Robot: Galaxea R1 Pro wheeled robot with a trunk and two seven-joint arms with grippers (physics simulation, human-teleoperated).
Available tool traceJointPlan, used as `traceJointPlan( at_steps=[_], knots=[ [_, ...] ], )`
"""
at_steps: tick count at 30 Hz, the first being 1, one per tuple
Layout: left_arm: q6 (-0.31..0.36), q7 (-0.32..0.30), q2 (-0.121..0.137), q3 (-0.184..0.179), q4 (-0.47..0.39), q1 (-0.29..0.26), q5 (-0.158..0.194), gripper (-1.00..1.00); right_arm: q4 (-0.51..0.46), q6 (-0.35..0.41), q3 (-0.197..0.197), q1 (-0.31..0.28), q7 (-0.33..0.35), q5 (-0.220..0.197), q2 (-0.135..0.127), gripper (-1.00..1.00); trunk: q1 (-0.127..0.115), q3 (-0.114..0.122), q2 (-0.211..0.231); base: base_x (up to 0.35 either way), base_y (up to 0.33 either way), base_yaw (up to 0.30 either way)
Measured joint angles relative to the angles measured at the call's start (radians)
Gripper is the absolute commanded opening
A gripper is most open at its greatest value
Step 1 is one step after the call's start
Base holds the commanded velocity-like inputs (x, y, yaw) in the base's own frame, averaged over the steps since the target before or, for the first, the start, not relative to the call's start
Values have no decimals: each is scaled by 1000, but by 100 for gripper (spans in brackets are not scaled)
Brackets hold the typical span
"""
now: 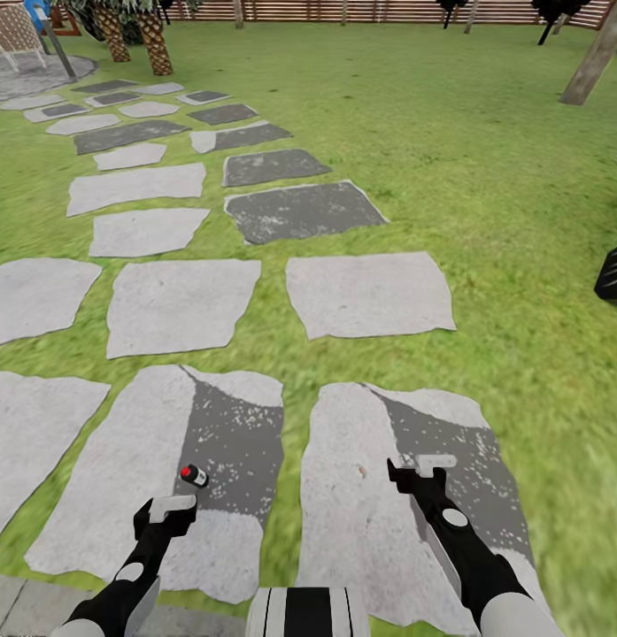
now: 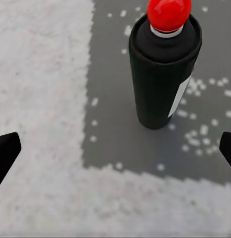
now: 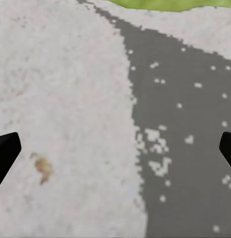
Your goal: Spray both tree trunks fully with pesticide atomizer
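You are looking down over a path of irregular stone slabs (image 1: 180, 305), rough and mottled in pale grey and charcoal, cut apart by strips of blurry green grass. The small black cylindrical pesticide atomizer with its glossy red top (image 1: 194, 475) lies on the dark patch of the nearest left-hand slab, just ahead of your left gripper (image 1: 165, 511) and a little to its right, not touching it. From your left wrist camera the bottle (image 2: 162, 69) turns out smooth and matte, with a rounded red cap, a thin pale ring under it and a white strip down one side; it sits on the dark, white-flecked part of the stone, beside the edge where the surface turns to grainy light grey. That camera catches the two black fingertips (image 2: 6, 153) at opposite edges of the picture, so your left claw is spread wide with nothing between its fingers. Your right gripper (image 1: 421, 467) hangs over the neighbouring slab; its wrist camera shows the same grainy pale stone meeting a speckled charcoal patch, a small brownish stain, a sliver of grass, and black fingertips (image 3: 6, 151) far apart, holding nothing. The head camera alone gives you the wider garden: a leaning grey-brown tree trunk (image 1: 597, 55) far off to the right on the lawn, and a brown horizontal-slat wooden fence (image 1: 361, 11) along the back.
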Motion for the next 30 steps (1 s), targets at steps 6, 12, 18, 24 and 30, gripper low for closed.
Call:
traceJointPlan(
  at_steps=[6, 12, 18, 24, 30],
  knots=[
    [1, 1, 0, 0, 0, 0, 0, 100, 0, -1, 0, 0, 0, 0, 0, 100, 0, -2, 0, 173, 0, 5],
    [1, 2, 0, 0, 0, 0, 0, 100, 0, 0, 0, 0, 1, 0, 0, 100, 0, -2, 0, 16, 0, -78],
    [2, 2, 0, 0, 0, 0, -1, 100, 0, -1, 0, 0, 0, 0, 0, 100, 0, -3, 0, 70, 0, -64],
    [1, 2, 0, 0, 0, 0, 0, 100, 0, -1, 0, 0, 0, 0, 0, 100, 0, -3, 0, 110, 0, -4],
    [0, 2, 0, 0, 0, 0, -1, 100, 0, -1, 1, 0, 0, 0, 0, 100, 0, -3, 0, 6, 0, 0]
  ],
)
